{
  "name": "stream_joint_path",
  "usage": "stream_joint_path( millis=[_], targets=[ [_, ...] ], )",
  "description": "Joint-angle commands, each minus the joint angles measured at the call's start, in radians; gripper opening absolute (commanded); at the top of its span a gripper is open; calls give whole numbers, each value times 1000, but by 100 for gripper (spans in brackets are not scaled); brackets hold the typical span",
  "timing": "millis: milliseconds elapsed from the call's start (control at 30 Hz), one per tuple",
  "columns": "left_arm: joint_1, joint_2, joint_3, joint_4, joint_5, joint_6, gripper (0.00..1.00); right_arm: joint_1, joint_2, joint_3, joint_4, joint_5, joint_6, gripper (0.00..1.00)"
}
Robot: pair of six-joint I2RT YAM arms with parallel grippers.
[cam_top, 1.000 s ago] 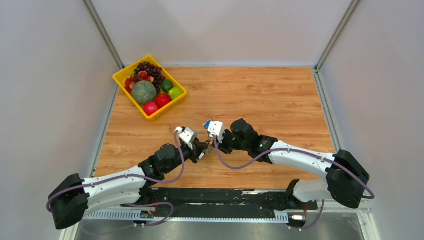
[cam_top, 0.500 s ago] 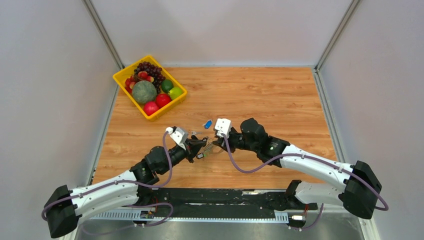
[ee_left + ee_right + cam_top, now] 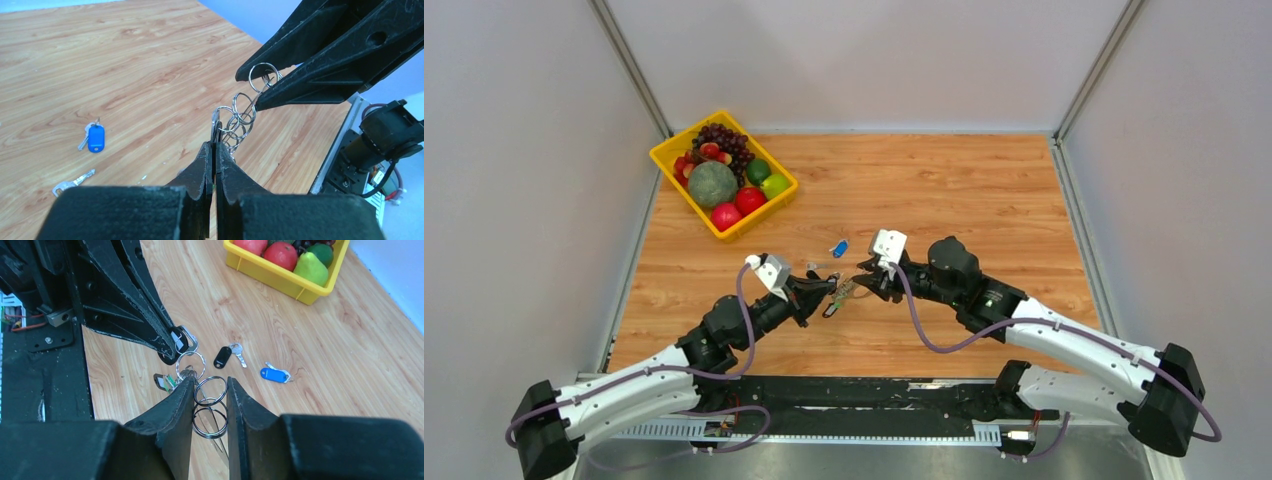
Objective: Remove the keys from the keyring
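Note:
The keyring (image 3: 210, 422) is a short chain of linked wire rings hanging in the air between my two grippers. My right gripper (image 3: 210, 381) is shut on the rings at the chain's right end, a finger pressing each side. My left gripper (image 3: 215, 145) is shut on a black-headed key (image 3: 177, 340) at the other end. A green-tagged key (image 3: 165, 381) dangles from the chain. Loose keys lie on the table: one with a blue tag (image 3: 274, 374) and one with a black tag (image 3: 222, 356). From above, the chain (image 3: 844, 293) spans the small gap between the grippers.
A yellow basket (image 3: 669, 155) of fruit stands at the table's far left. The loose keys lie just beyond the grippers on the wooden table (image 3: 984, 200). Grey walls close in the left, right and far sides.
Both arms have risen, the right gripper more than the left one. The ring chain now stretches between them.

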Motion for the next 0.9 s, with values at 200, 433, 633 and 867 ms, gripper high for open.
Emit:
stream_joint_path(
  millis=[200, 433, 633, 867],
  targets=[
    [4, -46, -2, 117, 32, -39, 8, 0, -79, -18, 108, -19, 112, 0],
    [4, -21, -6, 151, 71, -30, 17, 1, -110, -25, 129, -28, 141, 0],
    [3, -9, -7, 170, 88, -39, 18, 0, -133, -23, 134, -28, 150, 0],
    [3, -2, 7, 157, 143, -37, 45, 0, -166, -18, 132, -22, 144, 0]
  ],
)
